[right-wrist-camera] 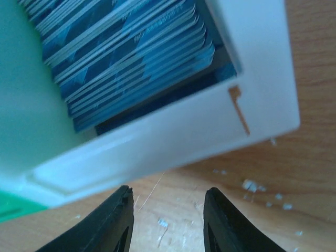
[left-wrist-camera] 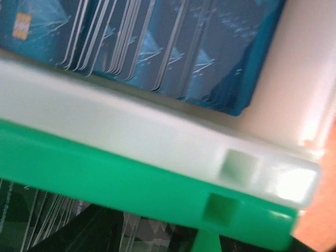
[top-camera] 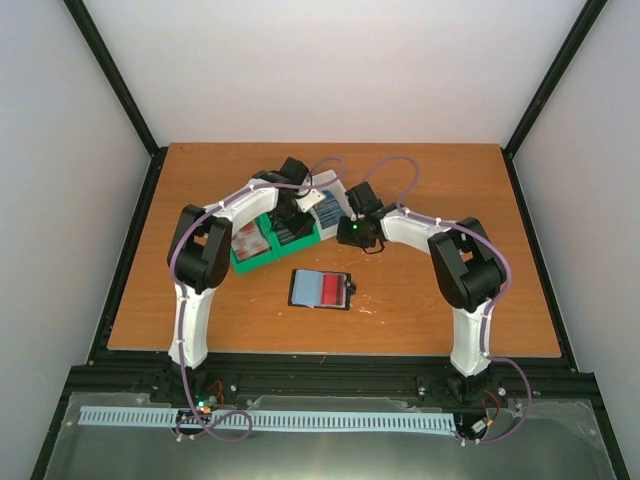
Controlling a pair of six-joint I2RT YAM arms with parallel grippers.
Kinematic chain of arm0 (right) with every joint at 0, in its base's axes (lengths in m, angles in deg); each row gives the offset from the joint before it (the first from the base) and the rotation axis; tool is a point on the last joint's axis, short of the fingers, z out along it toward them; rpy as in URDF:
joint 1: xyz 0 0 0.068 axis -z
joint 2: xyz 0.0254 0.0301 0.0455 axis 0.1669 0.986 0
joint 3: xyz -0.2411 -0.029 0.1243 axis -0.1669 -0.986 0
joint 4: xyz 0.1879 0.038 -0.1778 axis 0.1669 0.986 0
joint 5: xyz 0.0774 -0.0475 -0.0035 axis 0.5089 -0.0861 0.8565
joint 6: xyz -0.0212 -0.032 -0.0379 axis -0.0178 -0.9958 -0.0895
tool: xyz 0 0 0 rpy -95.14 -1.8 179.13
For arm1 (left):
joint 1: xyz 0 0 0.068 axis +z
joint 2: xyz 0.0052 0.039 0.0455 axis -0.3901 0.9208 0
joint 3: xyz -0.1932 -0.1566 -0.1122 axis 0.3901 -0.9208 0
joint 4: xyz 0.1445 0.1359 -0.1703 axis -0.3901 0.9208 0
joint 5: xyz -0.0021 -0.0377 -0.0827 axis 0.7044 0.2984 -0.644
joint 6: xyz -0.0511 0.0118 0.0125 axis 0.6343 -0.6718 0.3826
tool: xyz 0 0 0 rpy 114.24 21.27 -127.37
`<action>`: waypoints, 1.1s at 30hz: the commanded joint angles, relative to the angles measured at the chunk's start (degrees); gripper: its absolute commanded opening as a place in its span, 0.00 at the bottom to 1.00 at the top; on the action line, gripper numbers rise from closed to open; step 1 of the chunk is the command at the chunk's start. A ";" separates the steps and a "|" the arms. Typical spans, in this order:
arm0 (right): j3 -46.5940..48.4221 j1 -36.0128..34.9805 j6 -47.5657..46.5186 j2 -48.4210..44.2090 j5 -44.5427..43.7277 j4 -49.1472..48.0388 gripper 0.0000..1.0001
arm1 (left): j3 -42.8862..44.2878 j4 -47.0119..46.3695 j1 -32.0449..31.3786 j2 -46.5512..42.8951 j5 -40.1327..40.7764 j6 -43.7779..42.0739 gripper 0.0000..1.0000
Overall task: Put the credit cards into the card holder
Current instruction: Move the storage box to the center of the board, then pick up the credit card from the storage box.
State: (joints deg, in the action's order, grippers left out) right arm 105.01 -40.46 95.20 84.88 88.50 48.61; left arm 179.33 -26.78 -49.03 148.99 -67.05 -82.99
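1. Blue credit cards (right-wrist-camera: 131, 68) stand on edge, packed tight in the white end compartment of the green and white bin (right-wrist-camera: 157, 147). Stacked upright, their top edges are free for a pinch.
2. The right gripper (right-wrist-camera: 167, 223) hovers just outside that compartment's wall, over the bare wooden table (right-wrist-camera: 262, 199). Its jaws are apart and hold nothing, and it is probably lining up to reach in.
3. The left gripper (top-camera: 303, 203) hangs over the bin's middle. Its wrist camera shows cards and bin walls, and its jaws stand apart.
4. The card holder (top-camera: 320, 289) lies open and flat near the bin, on the side toward the arm bases. Its sleeves face up so cards can slide in, and a red card (top-camera: 336, 290) seems to sit in one side.
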 commanded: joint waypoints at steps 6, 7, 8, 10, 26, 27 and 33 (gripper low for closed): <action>4.47 2.59 -0.82 4.67 1.54 -4.04 0.37 | -0.67 1.63 -0.96 -3.80 -11.94 1.10 0.52; 5.10 2.82 -1.26 5.23 1.77 -4.37 0.37 | -0.86 1.29 -0.99 -3.86 -12.69 1.04 0.53; 5.76 3.26 -1.63 5.77 2.01 -4.75 0.37 | -1.02 0.79 -1.00 -3.80 -12.92 1.04 0.53; 7.11 3.79 -2.33 6.78 2.81 -5.00 0.37 | -1.13 0.01 -1.01 -3.58 -11.49 1.37 0.53; 1.77 4.59 7.53 -1.03 8.69 -9.97 0.59 | 0.88 -6.08 0.26 -7.74 10.02 3.77 0.66; 2.28 4.57 8.17 -0.75 8.37 -9.72 0.62 | 1.14 -5.84 0.69 -7.48 11.22 3.82 0.67; 9.67 4.57 10.77 5.24 6.92 -3.22 0.67 | 1.40 -4.18 3.23 -5.48 13.77 4.62 0.70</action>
State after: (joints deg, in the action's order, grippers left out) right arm 109.93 -35.98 102.85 86.54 96.52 42.07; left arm 178.79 -31.77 -47.54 142.26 -57.19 -79.36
